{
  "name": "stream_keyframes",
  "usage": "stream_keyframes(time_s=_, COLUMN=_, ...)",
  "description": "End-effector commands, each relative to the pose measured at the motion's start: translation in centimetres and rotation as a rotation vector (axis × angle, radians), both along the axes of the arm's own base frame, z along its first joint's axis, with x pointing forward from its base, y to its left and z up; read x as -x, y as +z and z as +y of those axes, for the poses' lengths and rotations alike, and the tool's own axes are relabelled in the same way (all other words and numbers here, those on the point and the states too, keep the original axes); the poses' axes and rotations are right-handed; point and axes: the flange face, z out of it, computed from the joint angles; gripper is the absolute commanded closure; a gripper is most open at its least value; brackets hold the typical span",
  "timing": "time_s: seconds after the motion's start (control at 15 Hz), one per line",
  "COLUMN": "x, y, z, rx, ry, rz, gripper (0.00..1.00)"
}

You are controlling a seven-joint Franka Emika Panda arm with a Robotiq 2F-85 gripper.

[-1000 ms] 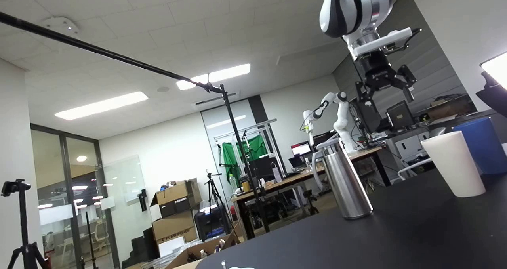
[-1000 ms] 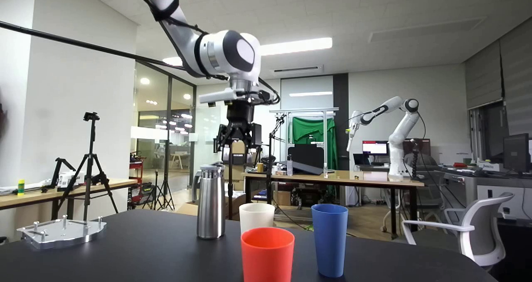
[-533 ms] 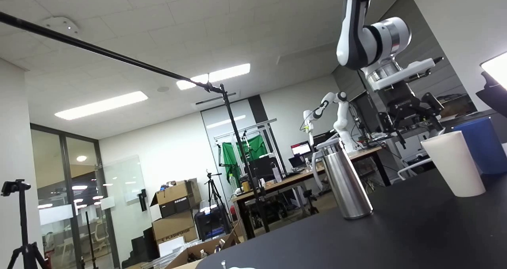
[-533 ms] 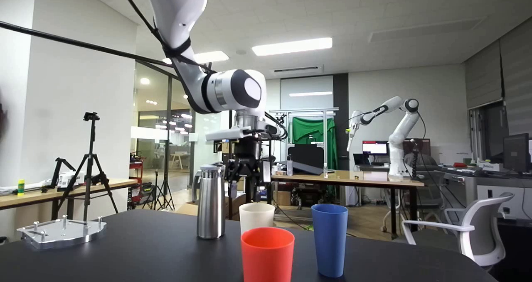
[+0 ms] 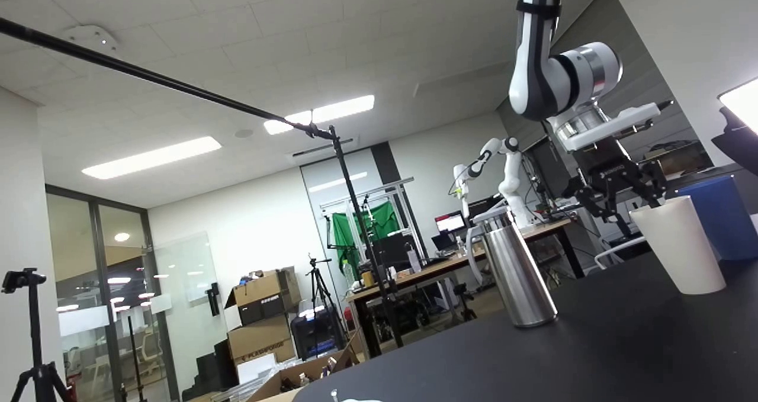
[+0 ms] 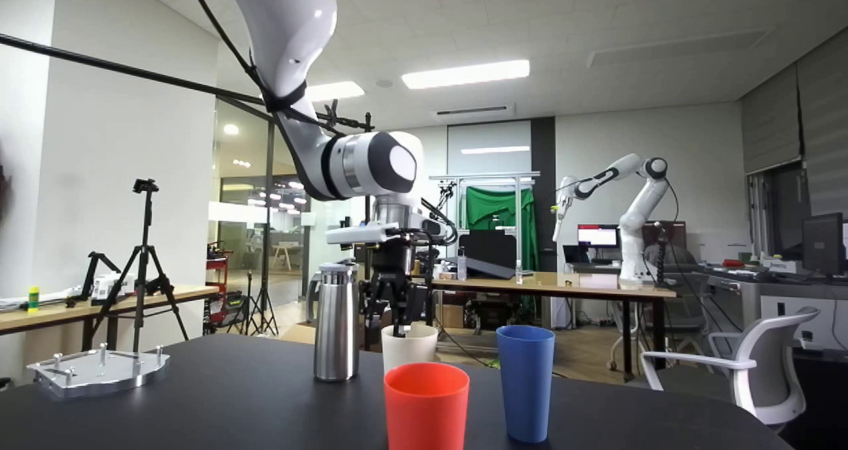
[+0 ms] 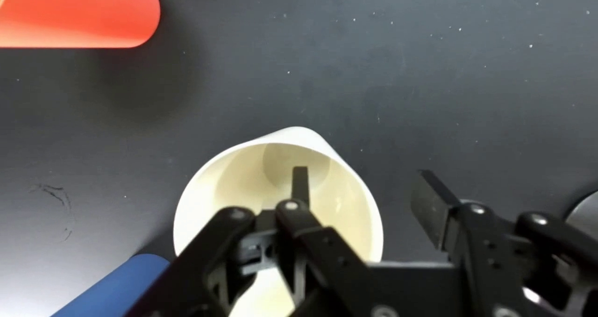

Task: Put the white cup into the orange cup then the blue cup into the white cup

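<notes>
The white cup (image 5: 681, 248) stands upright on the table (image 6: 218, 407), not yet nested. Wrist view: the orange cup (image 7: 79, 16) is between 10 and 11 o'clock of it, the blue cup (image 7: 112, 286) at 8. The gripper (image 7: 365, 193) has its fingers spread, pinching nothing: one at the white cup's mouth, the other outside the rim towards 3 o'clock. How deep the inner tip sits cannot be told. Step judged: rim grasp. Recommended: descend straight, wall centred between the fingers, squeeze lightly, lift above the orange rim before travelling. An off-centre descent could tip the cup. Table black, speckled white, dark scuff (image 7: 56, 195) at 9 o'clock. In an exterior view, from the cup: flask (image 6: 336, 331) between 9 and 10, pegged plate (image 6: 99, 374) at 9, second arm (image 6: 639, 213) at 2, chair (image 6: 768, 370) at 3.
</notes>
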Motion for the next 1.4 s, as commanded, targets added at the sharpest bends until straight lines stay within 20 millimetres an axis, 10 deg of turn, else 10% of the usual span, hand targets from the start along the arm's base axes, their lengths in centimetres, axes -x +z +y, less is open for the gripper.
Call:
stream_keyframes(time_s=0.0, x=0.1, y=0.7, z=-0.2, rx=0.028, ry=-0.018, rz=-0.012, gripper=0.69)
stream_keyframes(time_s=0.27, x=0.4, y=1.4, z=-0.8, rx=0.061, ry=0.017, rz=0.004, gripper=0.95)
stream_keyframes(time_s=0.53, x=0.7, y=3.1, z=-1.3, rx=0.062, ry=0.015, rz=0.050, gripper=1.00)
stream_keyframes(time_s=1.33, x=1.9, y=19.0, z=-1.8, rx=0.053, ry=0.030, rz=0.006, gripper=0.99)
